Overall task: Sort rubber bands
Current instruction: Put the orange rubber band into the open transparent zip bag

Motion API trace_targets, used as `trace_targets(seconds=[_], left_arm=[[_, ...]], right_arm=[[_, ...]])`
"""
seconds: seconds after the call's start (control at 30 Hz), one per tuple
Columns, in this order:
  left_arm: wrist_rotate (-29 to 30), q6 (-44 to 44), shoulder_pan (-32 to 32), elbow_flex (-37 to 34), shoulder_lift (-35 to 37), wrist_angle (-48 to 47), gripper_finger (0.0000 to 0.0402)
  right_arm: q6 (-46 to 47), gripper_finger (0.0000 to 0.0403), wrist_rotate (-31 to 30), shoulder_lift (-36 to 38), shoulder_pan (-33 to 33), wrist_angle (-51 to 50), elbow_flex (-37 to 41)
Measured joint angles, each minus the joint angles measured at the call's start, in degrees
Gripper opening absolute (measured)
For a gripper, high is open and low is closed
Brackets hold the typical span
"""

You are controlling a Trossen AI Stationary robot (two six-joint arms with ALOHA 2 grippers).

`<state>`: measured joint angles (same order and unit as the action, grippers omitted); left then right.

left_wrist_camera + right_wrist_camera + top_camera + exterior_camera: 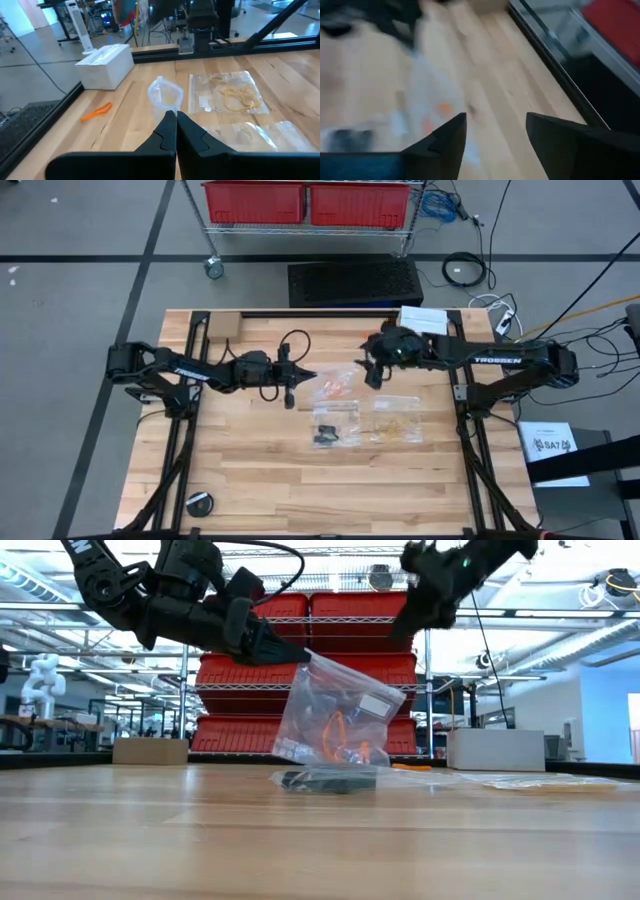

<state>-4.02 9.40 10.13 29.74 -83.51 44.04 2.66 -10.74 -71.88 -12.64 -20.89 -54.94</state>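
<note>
A clear bag (335, 715) with orange rubber bands (345, 750) hangs from my left gripper (285, 652), which is shut on its top. An orange band (97, 111) lies loose on the wood. A bag of black bands (335, 430) and a bag of pale yellow bands (397, 418) lie flat toward the near side. My right gripper (368, 372) hovers open above and to the right of the held bag, touching nothing; its wrist view shows the bag (427, 117) blurred beyond its spread fingers (447, 135). My left gripper pinches the clear bag's top edge (308, 658) between its two fingers, beside the bag's gaping mouth (167, 102). The fingers come nearly level from the table's left. The bag hangs tilted below them, and its lower end (325, 762) reaches down to the tabletop.
A white box (105, 65) stands at the table's far right corner. A black roll (200, 503) lies near the front left corner. Black frame rails (190, 420) run along both sides of the table. Red bins (305, 202) on a cart stand beyond the far edge.
</note>
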Motion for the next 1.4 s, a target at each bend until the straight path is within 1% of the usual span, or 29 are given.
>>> trace_targets(seconds=[0.1, 0.2, 0.3, 0.43, 0.6, 0.7, 0.77, 0.87, 0.93, 1.0, 1.07, 1.1, 1.13, 1.23, 1.4], left_arm=[[-0.5, 0.3, 0.0, 0.0, 0.0, 0.0, 0.0], [-0.5, 1.5, 0.0, 0.0, 0.0, -0.7, 0.0], [-0.6, 1.5, 0.0, 0.0, 0.0, -1.9, 0.0], [-0.7, 1.9, 0.0, 0.0, 0.0, -1.9, 0.0], [-0.7, 1.9, 0.0, 0.0, 0.0, -1.9, 0.0], [-0.7, 1.9, 0.0, 0.0, 0.0, -1.9, 0.0], [-0.7, 1.9, 0.0, 0.0, 0.0, -1.9, 0.0], [-0.7, 1.9, 0.0, 0.0, 0.0, -1.9, 0.0], [-0.7, 1.9, 0.0, 0.0, 0.0, -1.9, 0.0], [-0.7, 1.9, 0.0, 0.0, 0.0, -1.9, 0.0], [-0.7, 1.9, 0.0, 0.0, 0.0, -1.9, 0.0], [-0.7, 1.9, 0.0, 0.0, 0.0, -1.9, 0.0], [-0.7, 1.9, 0.0, 0.0, 0.0, -1.9, 0.0], [-0.7, 1.9, 0.0, 0.0, 0.0, -1.9, 0.0], [-0.7, 1.9, 0.0, 0.0, 0.0, -1.9, 0.0]], right_arm=[[0.1, 0.0211, 0.2, -2.8, -5.4, -1.4, 0.2], [-0.5, 0.0219, 0.4, -7.1, -11.8, -0.6, 0.5], [-2.1, 0.0229, 0.8, -12.2, -17.7, 0.5, 0.5], [-4.3, 0.0237, 3.5, -19.3, -23.7, 4.6, 0.6], [-6.4, 0.0236, 3.8, -26.5, -27.1, 9.6, 0.6], [-6.4, 0.0232, 6.7, -29.8, -28.0, 10.3, 0.4], [-6.6, 0.0226, 7.3, -31.7, -28.2, 10.4, 0.1], [-6.6, 0.0202, 8.0, -33.4, -28.2, 10.7, -0.1], [-6.6, 0.0168, 8.4, -33.9, -27.9, 10.5, -0.1], [-6.7, 0.0116, 8.3, -33.7, -27.3, 10.2, -0.1], [-6.9, 0.0048, 8.2, -33.0, -26.3, 9.8, 0.0], [-7.2, 0.0025, 7.9, -32.4, -25.7, 9.5, 0.1], [-7.5, 0.0015, 7.7, -31.7, -25.0, 9.2, 0.1], [-7.1, 0.0009, 8.2, -28.3, -22.6, 7.3, 0.4], [-5.3, 0.0001, 8.0, -20.2, -17.9, 3.8, 0.3]])
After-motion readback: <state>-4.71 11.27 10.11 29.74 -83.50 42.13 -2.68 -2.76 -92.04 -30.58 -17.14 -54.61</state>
